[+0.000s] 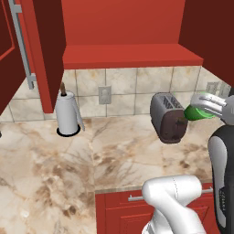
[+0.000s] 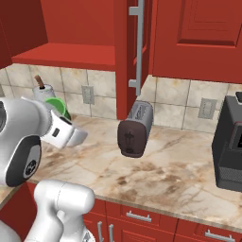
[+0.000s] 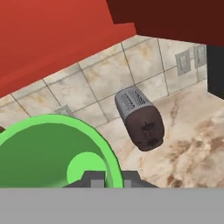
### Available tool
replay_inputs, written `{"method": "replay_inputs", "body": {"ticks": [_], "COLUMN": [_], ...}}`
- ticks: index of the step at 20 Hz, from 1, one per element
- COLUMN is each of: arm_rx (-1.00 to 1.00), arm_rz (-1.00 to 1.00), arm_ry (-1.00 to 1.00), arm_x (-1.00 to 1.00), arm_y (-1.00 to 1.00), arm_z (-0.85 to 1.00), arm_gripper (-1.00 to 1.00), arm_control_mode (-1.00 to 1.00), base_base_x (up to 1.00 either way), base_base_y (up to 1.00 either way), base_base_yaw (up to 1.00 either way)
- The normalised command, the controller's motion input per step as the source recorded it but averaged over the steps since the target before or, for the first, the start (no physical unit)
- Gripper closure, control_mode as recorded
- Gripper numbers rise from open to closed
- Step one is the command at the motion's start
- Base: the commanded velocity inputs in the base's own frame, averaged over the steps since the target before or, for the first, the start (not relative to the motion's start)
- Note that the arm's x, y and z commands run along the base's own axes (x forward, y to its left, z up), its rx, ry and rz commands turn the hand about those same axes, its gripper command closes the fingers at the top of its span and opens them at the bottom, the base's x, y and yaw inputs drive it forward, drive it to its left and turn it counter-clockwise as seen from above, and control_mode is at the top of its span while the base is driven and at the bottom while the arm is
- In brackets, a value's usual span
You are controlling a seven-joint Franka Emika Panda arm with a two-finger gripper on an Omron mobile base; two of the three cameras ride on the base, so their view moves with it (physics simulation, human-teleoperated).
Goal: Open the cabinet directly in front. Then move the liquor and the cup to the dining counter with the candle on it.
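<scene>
I am looking at the red wall cabinet (image 1: 132, 27), the largest thing here, with both doors swung wide; I take that to mean the opening step is done. Its lower shelf shows bare red from the left base view. One door's long silver handle (image 2: 136, 45) hangs near the middle of the right base view.

Below it runs the marble worktop (image 1: 50, 160) with large beige backsplash tiles. This is the corner worktop, so I judge the dining counter lies elsewhere and a carry is still ahead.

A dark toaster (image 1: 168, 118) stands on the marble near the wall, and a paper-towel roll (image 1: 67, 113) on its stand sits well to its left.

The cup (image 1: 197, 113), small and bright green, is raised in the air just beside the toaster, tipped on its side, because the gripper (image 3: 106, 180) has its fingers pinched shut on the cup's rim. I read this as the cup being lifted out for transport.

From the hand view I look straight into the cup's mouth and see its paler floor, with the two dark tips meeting at the rim. The left base view gives the cup's height above the marble. The right base view adds a black appliance (image 2: 229, 144) at the far right, and there the white arm covers most of the cup.
</scene>
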Motion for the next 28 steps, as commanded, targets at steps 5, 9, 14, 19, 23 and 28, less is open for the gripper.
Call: {"method": "replay_inputs", "body": {"ticks": [5, 9, 14, 19, 23, 28], "arm_rx": [-0.02, -0.07, 0.00, 0.00, 0.00, 0.00], "arm_rz": [0.00, 0.00, 0.00, 0.00, 0.00, 0.00], "arm_ry": [0.03, 0.29, 0.06, 0.02, 0.00, 0.00], "arm_x": [0.00, 0.03, 0.00, -0.37, 0.00, 0.00], "arm_y": [0.24, 0.85, 0.03, 0.04, 0.00, 0.00], "arm_z": [-0.06, -0.02, 0.00, -0.21, 0.00, 0.00], "arm_gripper": [1.00, 1.00, 1.00, 1.00, 1.00, 1.00], "arm_control_mode": [-1.00, -1.00, -1.00, -1.00, 1.00, 1.00], "base_base_x": [0.00, 0.00, 0.00, 0.00, -0.92, -0.09], "base_base_y": [0.00, 0.00, 0.00, 0.00, 0.01, -0.19], "base_base_yaw": [0.00, 0.00, 0.00, 0.00, -0.19, -0.90]}}
